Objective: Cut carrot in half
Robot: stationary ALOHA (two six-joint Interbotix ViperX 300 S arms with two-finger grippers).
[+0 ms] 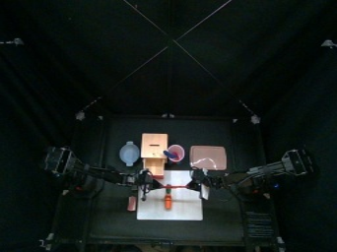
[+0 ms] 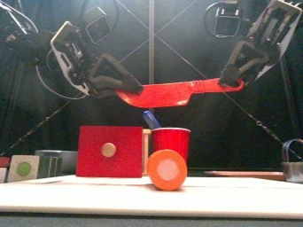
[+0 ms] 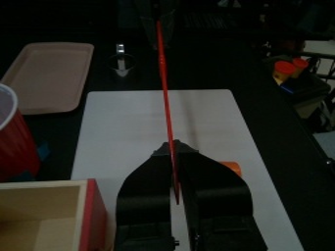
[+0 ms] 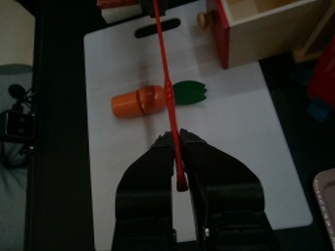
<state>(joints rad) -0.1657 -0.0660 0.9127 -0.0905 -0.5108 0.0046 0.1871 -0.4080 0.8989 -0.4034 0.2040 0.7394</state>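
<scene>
Both tools, left (image 3: 177, 191) and right (image 4: 181, 176), are clenched on opposite ends of a thin flat red knife (image 2: 166, 91), held above the smooth white board (image 4: 249, 147). Stubby orange carrot (image 4: 140, 100) with green top lies on the board near the table's front edge.

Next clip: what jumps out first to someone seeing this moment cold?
A red knife hangs in the air above the table, the left pincer shut on one end and the right pincer shut on the other. Directly below it, the orange carrot with its green top lies on the white cutting board, uncut. A red cup and a red-sided wooden box stand behind the board.
</scene>
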